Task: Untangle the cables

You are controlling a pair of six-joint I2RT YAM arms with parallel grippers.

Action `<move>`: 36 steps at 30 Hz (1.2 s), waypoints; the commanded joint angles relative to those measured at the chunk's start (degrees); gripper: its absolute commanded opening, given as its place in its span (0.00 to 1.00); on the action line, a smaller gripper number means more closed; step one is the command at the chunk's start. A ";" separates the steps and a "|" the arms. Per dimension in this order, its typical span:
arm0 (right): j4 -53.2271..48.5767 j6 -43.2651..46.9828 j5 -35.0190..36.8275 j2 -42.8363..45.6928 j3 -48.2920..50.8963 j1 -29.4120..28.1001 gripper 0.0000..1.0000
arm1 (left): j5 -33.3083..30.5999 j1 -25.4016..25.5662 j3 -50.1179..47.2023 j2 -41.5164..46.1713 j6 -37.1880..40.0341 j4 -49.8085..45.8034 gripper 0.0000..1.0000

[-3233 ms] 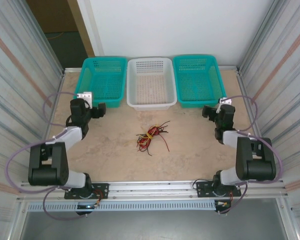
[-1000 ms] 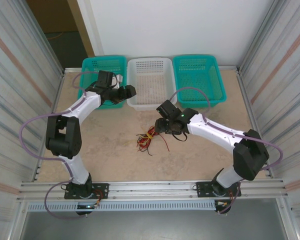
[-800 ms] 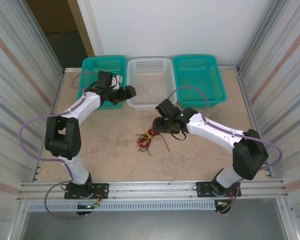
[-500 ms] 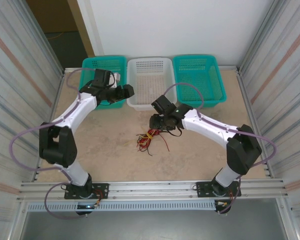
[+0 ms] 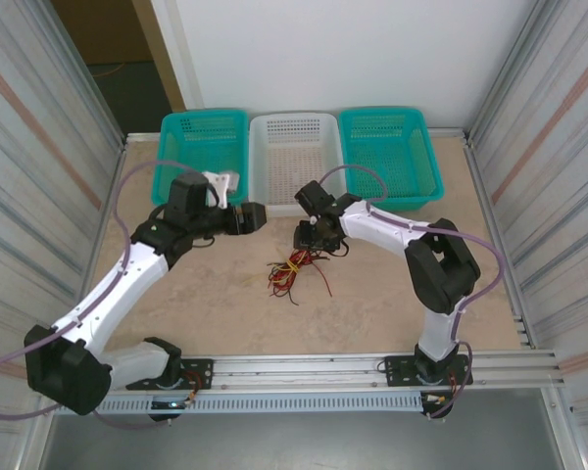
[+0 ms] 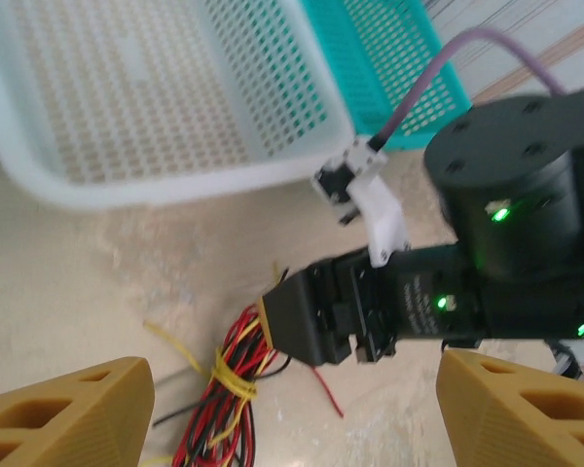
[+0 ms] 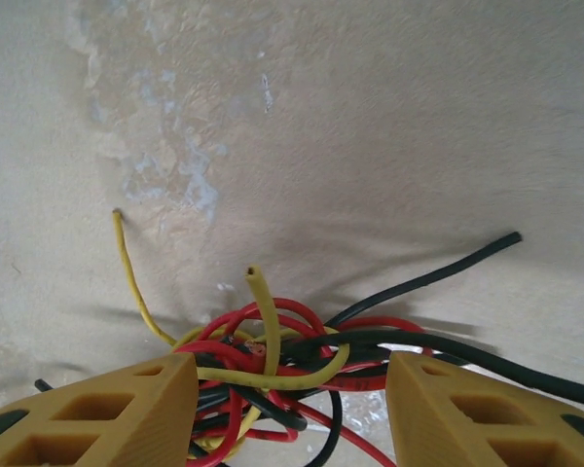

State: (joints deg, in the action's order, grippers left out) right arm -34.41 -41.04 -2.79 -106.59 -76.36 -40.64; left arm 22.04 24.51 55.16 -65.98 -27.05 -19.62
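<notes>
The cables [image 5: 292,272] are a tangled bundle of thin red, black and yellow wires lying on the table's middle. My right gripper [image 5: 309,241] hangs low over the bundle's far end. In the right wrist view its jaws [image 7: 292,384] stand open on either side of the knot of cables [image 7: 273,365], and a yellow end sticks up between the fingers. My left gripper [image 5: 256,217] hovers open to the left of the right one, above the table. From the left wrist its fingers [image 6: 73,409] frame the cables [image 6: 224,389] and the right gripper [image 6: 311,316] further off.
Three baskets stand along the back edge: a teal one [image 5: 204,147], a white one [image 5: 294,162] and another teal one [image 5: 387,147]. The white basket [image 6: 127,97] lies just beyond both grippers. Metal walls close in both sides.
My left arm has swung from over the left teal basket toward the centre and risen. The right gripper has shifted far to the left, over the bundle's far end.
</notes>
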 commanded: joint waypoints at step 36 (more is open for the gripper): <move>4.86 1.37 7.04 29.87 5.75 4.17 0.30 | 2.45 0.20 -25.70 7.63 -38.49 34.48 0.92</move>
State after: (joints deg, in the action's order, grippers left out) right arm -23.70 -38.74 4.64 -73.49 -68.77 -37.12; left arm 24.43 24.51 28.75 -59.20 -63.55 14.00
